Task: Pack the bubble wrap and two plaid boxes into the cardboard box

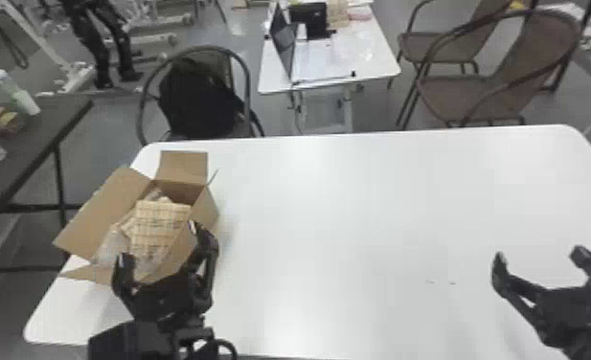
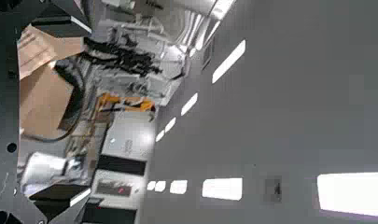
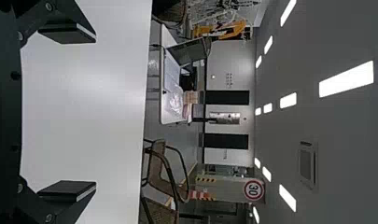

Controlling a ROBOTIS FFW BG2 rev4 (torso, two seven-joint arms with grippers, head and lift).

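At left on the smooth white table [image 1: 332,201], see cream-yellow plaid boxes [image 1: 160,225] and clear bubble wrap [image 1: 111,249] inside the open brown cardboard box [image 1: 102,210]. Near it, hold the black left gripper [image 1: 160,244] wide open and empty; at right, hold the black right gripper [image 1: 540,257] equally wide, also empty.

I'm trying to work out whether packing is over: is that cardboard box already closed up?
No, the cardboard box has its flaps spread open, with a plaid box visible inside.
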